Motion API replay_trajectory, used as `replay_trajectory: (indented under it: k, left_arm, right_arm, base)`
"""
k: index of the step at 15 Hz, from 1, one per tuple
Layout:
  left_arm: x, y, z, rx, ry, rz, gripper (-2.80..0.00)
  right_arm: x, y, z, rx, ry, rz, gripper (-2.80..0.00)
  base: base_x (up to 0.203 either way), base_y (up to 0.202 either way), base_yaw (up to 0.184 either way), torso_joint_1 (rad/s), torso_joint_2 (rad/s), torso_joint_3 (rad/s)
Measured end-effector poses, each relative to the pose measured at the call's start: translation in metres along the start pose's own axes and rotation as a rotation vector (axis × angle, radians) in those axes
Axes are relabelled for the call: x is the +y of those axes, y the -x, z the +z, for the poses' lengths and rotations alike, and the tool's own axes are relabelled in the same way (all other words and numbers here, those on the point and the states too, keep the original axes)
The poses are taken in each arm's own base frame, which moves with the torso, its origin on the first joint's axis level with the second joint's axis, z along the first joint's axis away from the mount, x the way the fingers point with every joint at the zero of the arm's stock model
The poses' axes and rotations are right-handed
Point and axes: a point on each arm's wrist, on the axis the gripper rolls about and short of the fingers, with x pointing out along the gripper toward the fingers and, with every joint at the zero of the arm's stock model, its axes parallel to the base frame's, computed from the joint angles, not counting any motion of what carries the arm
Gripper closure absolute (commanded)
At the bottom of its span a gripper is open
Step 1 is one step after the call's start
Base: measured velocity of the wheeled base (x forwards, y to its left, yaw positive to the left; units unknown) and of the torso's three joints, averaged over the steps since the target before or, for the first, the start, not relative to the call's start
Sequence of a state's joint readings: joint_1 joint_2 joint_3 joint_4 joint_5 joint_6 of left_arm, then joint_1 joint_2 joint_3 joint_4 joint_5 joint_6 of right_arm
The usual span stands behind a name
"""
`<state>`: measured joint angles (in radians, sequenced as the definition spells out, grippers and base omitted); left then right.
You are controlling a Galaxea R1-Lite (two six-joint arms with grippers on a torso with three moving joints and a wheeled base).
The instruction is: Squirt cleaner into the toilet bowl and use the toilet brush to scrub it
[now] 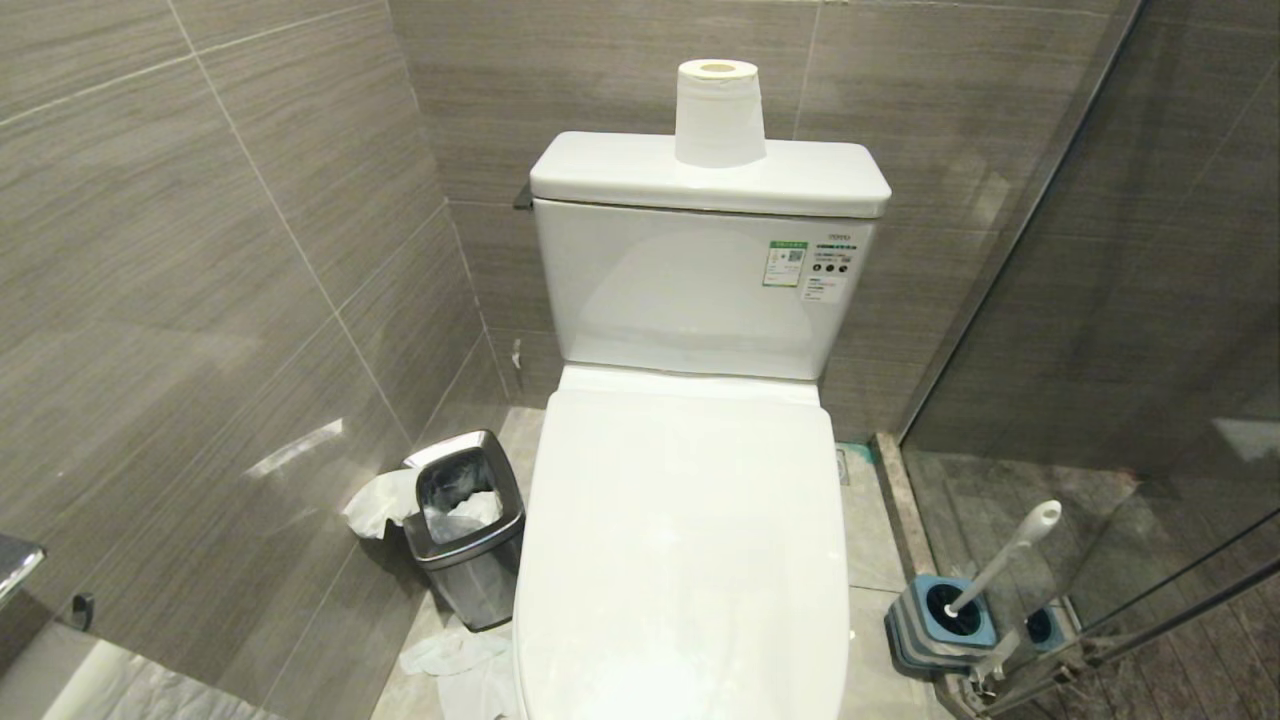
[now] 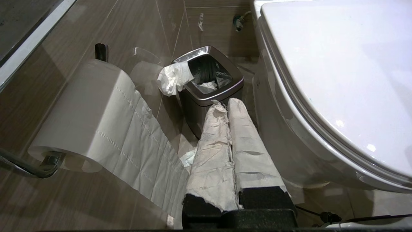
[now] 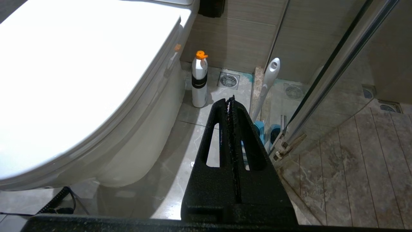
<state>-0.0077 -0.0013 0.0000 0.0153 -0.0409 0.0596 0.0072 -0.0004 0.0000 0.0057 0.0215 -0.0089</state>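
Left gripper [image 2: 229, 102]: jaws together, fingers [image 2: 214, 151] wrapped in white paper, holding nothing. Just past the tips: steel bin [image 2: 208, 84], black liner, crumpled tissue [image 2: 173, 79] hanging over its rim. To one side of the jaws a paper roll [image 2: 85, 109] on a wall holder, loose tail trailing down beside the fingers. On the other side, close, the toilet bowl [image 2: 289, 129], lid [image 2: 341, 71] down.

Right gripper [image 3: 231, 100]: black jaws pressed together, empty. Beyond the tips: white bottle [image 3: 199, 80] with orange cap and black band, standing on the floor tight against the toilet. Toilet brush [image 3: 266, 87] just beside the tips, handle tilted, head down in its blue holder [image 3: 259, 129]. Floor drain [image 3: 229, 80] beyond. Glass shower door [image 3: 334, 67] flanks the jaws on the brush side.

Head view: neither arm visible. Closed lid covers the bowl. Spare roll [image 1: 719, 112] upright on the tank [image 1: 700, 290]. Tank stickers, one green with a QR code; text unreadable. Tissue scraps [image 1: 455, 655] on floor below bin.
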Motion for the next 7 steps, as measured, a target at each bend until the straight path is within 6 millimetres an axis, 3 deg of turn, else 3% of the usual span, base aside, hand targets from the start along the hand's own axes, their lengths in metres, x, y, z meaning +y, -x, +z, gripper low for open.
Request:
replay_trajectory:
  k: [7]
  left_arm:
    - [0.0, 0.0, 0.0, 0.0, 0.0, 0.0, 0.0]
  right_arm:
    - [-0.0005, 0.0, 0.0003, -0.004, -0.05, -0.024, 0.0]
  base:
    - [0.0, 0.0, 0.0, 0.0, 0.0, 0.0]
